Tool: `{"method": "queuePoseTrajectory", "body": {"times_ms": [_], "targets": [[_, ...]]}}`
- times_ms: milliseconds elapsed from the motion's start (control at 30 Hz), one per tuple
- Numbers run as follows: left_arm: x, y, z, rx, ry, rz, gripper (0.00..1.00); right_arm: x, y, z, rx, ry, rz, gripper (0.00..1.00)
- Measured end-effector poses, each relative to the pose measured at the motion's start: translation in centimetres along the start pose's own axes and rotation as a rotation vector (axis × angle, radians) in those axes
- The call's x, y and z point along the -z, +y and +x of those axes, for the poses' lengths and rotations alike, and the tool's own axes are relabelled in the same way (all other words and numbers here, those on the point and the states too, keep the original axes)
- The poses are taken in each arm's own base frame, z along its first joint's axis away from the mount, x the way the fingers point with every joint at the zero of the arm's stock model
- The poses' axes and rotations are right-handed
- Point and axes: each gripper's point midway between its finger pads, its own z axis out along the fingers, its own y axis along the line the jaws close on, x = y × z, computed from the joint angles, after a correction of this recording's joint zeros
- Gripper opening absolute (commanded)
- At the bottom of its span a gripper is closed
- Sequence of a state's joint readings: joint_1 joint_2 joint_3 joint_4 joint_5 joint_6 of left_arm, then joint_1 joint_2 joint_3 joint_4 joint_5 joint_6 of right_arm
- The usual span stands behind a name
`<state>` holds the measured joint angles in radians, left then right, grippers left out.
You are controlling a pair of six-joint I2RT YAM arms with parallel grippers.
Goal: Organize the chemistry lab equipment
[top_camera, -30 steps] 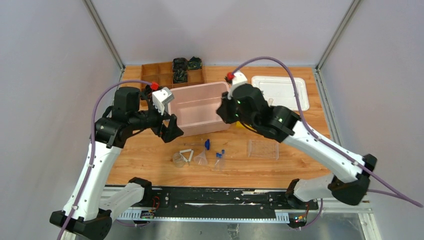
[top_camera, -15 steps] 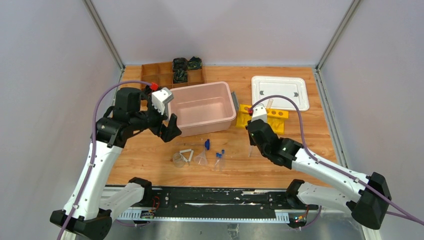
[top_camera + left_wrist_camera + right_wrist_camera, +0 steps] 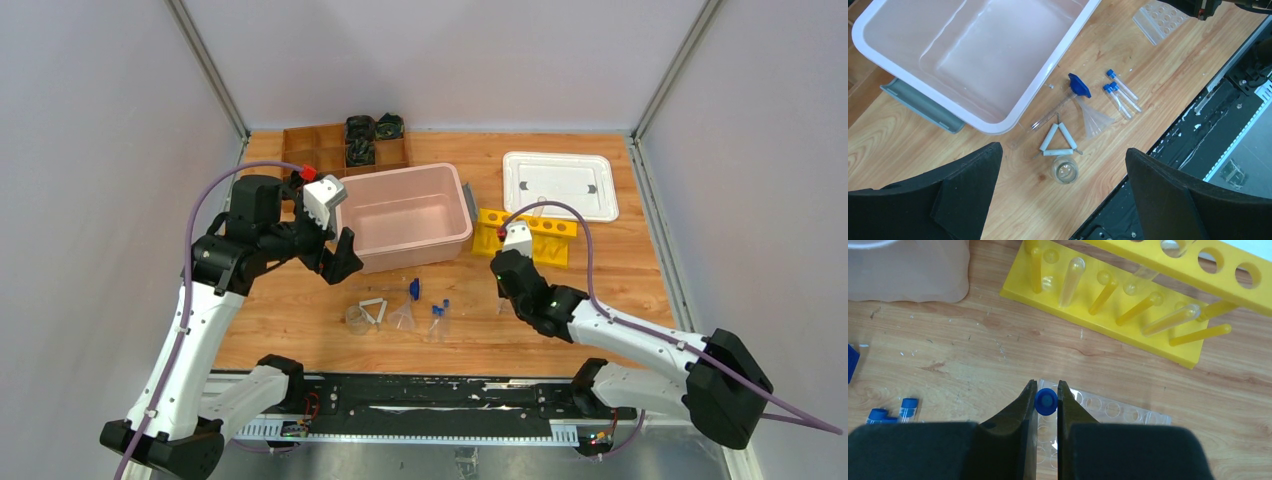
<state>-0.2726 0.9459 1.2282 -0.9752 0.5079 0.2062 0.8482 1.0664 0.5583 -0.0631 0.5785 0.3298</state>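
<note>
My right gripper [image 3: 1046, 390] is shut on a blue-capped clear tube [image 3: 1046, 402], held upright just over the far-left corner of the clear rectangular tray [image 3: 1128, 412]. The yellow holed tube rack [image 3: 1128, 305] stands behind it with clear tubes in its holes. My left gripper [image 3: 1062, 150] hangs open high over the small beaker [image 3: 1064, 170] and white wire triangle [image 3: 1058, 142]. Beside these lie the funnel [image 3: 1093, 117], the blue-tipped rod [image 3: 1079, 86] and three blue-capped tubes [image 3: 1120, 95].
The large pink bin [image 3: 405, 215] sits mid-table, close to my left gripper [image 3: 335, 255]. Its white lid [image 3: 560, 185] lies at the back right. A brown compartment box [image 3: 345, 145] with dark items is at the back left. The black rail runs along the near edge.
My right arm has swung from above the pink bin's right end down and forward to the clear tray, tube in its grip. The left arm has stayed put.
</note>
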Motion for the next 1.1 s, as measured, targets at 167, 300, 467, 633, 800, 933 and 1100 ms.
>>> {"method": "queuePoseTrajectory", "body": {"times_ms": [167,300,467,633,800,933,1100], "targets": [[0.0,0.0,0.0,0.000,0.000,0.000,1.00,-0.4,-0.1,0.7,-0.028,-0.005,0.010,0.00],[0.0,0.0,0.0,-0.001,0.000,0.000,1.00,-0.6,-0.3,1.0,-0.053,-0.011,0.019,0.00],[0.0,0.0,0.0,-0.004,0.000,0.000,1.00,-0.7,-0.7,1.7,-0.084,-0.020,0.041,0.00],[0.0,0.0,0.0,-0.007,-0.001,0.001,1.00,-0.8,-1.2,3.3,-0.100,-0.002,0.054,0.00],[0.1,0.0,0.0,-0.009,-0.004,0.001,1.00,-0.9,-1.2,3.8,-0.128,-0.005,0.055,0.00],[0.1,-0.1,-0.1,-0.010,-0.005,0.002,1.00,-1.1,-1.1,4.0,-0.153,-0.010,0.056,0.00],[0.1,-0.1,-0.1,-0.010,-0.006,0.003,1.00,-1.8,-0.6,4.0,-0.199,-0.022,0.057,0.00]]}}
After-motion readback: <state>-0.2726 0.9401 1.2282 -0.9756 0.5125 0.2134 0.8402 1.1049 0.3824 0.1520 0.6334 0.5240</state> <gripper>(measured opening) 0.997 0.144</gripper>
